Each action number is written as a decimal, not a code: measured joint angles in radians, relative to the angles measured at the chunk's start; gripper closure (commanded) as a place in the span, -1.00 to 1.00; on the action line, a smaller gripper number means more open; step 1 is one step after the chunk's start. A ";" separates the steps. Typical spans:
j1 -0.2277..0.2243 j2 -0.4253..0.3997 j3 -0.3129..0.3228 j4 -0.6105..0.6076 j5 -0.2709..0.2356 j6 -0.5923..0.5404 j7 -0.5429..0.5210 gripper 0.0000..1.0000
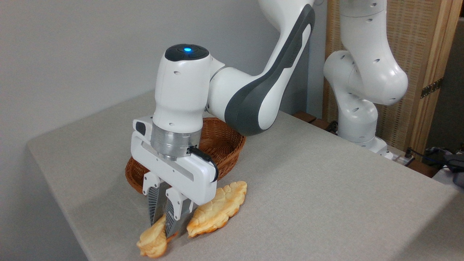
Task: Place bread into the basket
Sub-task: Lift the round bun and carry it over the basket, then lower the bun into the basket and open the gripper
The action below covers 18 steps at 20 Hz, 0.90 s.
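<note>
Camera view: the claw (164, 229) is clenched on the bread (152, 242), squeezed narrow at the desk's (326, 188) near edge, its long axis running toward the camera. The basket (226, 143) behind it shows nothing inside; a braided loaf (217, 208) lies beside it.

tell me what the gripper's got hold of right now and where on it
The gripper is shut on the bread, the small round bun, its fingers pinching the bun's upper right part while the bun still sits on the table.
</note>
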<state>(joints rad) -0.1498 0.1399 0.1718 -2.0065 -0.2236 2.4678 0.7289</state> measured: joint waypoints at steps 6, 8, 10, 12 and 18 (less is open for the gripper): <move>-0.006 -0.159 -0.018 0.042 -0.053 -0.189 -0.066 0.44; -0.026 -0.215 -0.047 0.042 -0.053 -0.283 -0.086 0.37; -0.080 -0.246 -0.064 0.039 -0.053 -0.378 -0.096 0.32; -0.140 -0.249 -0.070 0.034 -0.053 -0.442 -0.107 0.23; -0.169 -0.220 -0.069 0.011 -0.052 -0.464 -0.106 -1.00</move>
<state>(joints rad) -0.3184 -0.0799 0.1030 -1.9954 -0.2755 2.0043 0.6224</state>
